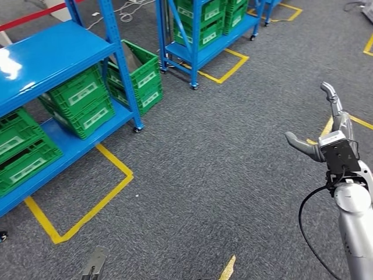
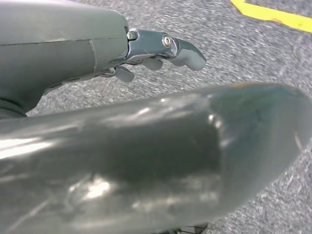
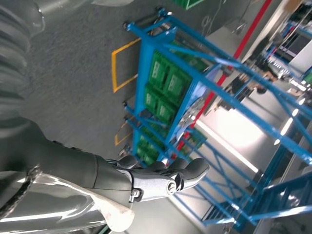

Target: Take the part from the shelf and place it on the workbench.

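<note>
Right hand (image 1: 327, 137) raised, fingers spread (nothing held) over carpet (image 1: 211, 157).

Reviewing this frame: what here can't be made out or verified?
- Crate contents: in the head view the green crates on the blue shelf show only their sides; no part visible.
- Left hand: left wrist view blurred, its own thumb hides part of the view.
- Workbench: cannot tell where.
- Right hand: empty, fingers apart.
</note>
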